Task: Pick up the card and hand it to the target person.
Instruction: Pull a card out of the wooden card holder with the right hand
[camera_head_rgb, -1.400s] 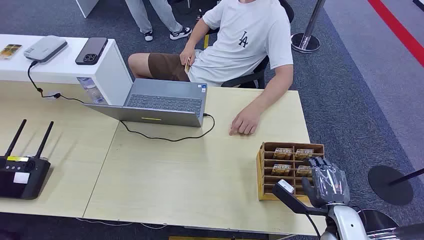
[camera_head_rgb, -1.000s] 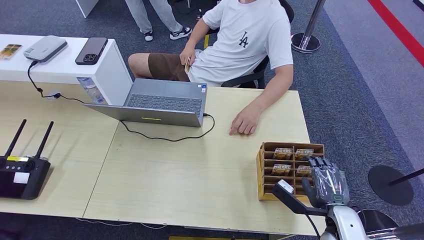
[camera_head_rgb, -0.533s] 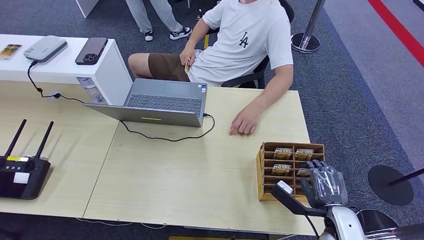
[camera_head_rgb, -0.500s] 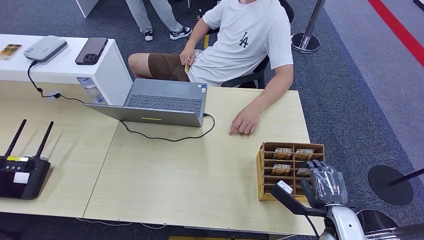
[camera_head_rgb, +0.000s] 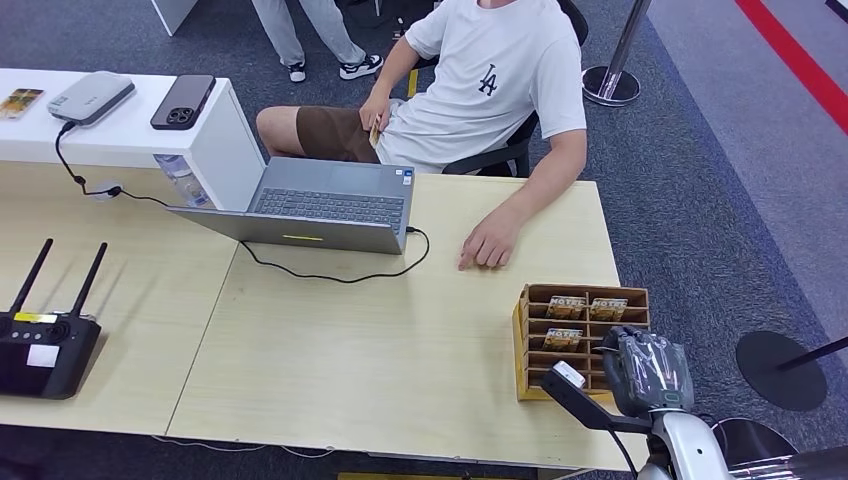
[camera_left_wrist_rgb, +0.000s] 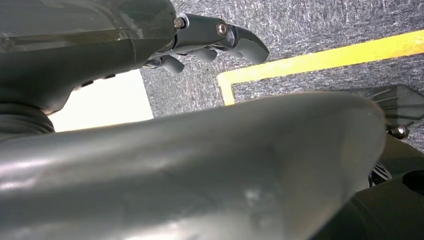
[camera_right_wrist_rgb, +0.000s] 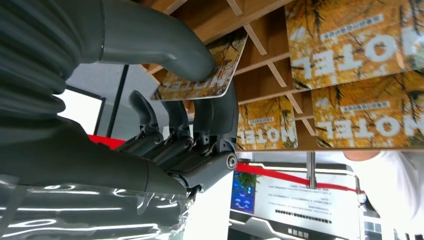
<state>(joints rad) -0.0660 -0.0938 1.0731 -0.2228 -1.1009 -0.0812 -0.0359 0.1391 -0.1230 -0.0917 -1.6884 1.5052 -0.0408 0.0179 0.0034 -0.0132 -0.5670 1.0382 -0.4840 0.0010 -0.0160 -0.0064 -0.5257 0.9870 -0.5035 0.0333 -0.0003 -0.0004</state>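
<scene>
Tabletop (camera_head_rgb: 400, 360): pale wood, wide, running across the room. Person (camera_head_rgb: 500, 80) in a white shirt seated at its far edge, about 12 o'clock from the robot; one palm (camera_head_rgb: 488, 245) flat on the wood, the other at the lap holding something small.

Open laptop (camera_head_rgb: 330, 205) in front of the person, at 11 o'clock, a black cable looping off its corner. Black remote controller with two antennas far off at 9 o'clock. White side counter (camera_head_rgb: 130, 140) at 10 o'clock carrying a dark phone (camera_head_rgb: 182, 100) and a grey box (camera_head_rgb: 90, 97).

Wooden card rack (camera_head_rgb: 530, 340) at the tabletop's near right corner, 2 o'clock, yellow "HOTEL" cards in its slots.

Right hand (camera_head_rgb: 648, 370) sits against the rack's near right side. In the wrist view, thumb above and fingers (camera_right_wrist_rgb: 220, 112) below are clamped on one card (camera_right_wrist_rgb: 202, 80), which lies at the mouth of a slot, tilted.

Left hand (camera_left_wrist_rgb: 210, 42) hangs over grey carpet beside a yellow floor line (camera_left_wrist_rgb: 320, 60), fingers loosely curled, nothing in them.
</scene>
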